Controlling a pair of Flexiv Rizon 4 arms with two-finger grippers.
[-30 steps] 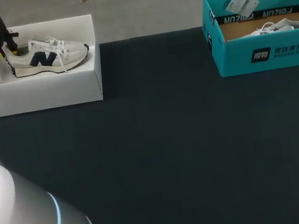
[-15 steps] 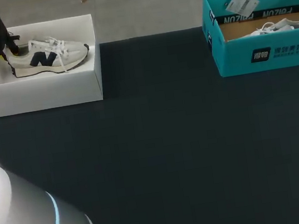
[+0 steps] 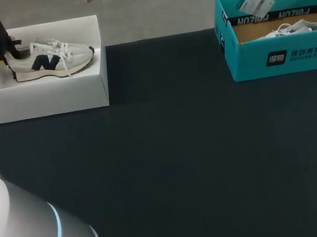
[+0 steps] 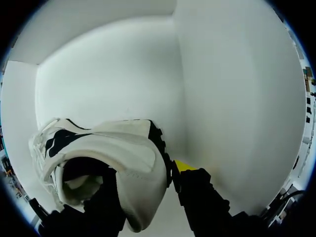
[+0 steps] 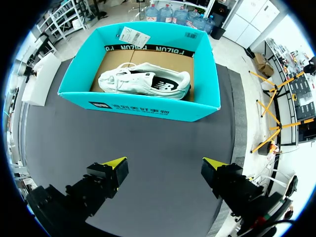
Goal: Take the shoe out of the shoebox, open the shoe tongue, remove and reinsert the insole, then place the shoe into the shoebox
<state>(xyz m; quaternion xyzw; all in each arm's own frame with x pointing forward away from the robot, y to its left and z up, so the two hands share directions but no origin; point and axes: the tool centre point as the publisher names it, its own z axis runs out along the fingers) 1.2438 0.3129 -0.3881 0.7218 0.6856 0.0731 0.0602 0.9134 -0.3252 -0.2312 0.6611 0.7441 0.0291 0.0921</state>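
Left pincer [image 4: 145, 175]: being held clamped on the heel of the shoe [image 4: 108, 148]. One dark finger is being kept inside the collar opening, and the other finger, yellow-tipped [image 4: 185, 165], is being pressed against the outside of the heel. Shoe: white with a dark side marking and white laces, being kept inside the white shoebox [image 3: 48, 96], lengthwise along its rear part, toe being pointed away from the pincer. White shoebox: open-topped, standing at the far left of the dark table [image 3: 169, 152]. Right pincer [image 5: 164, 163]: fingers being held wide apart with nothing between them, above bare table surface, on the near side of the teal box [image 5: 143, 106]. Teal box: open-topped, standing at the far right of the table, well apart from the white shoebox. A second shoe [image 5: 145, 81], white, is lying on its brown floor, and a paper tag [image 5: 133, 35] is on its rear rim.
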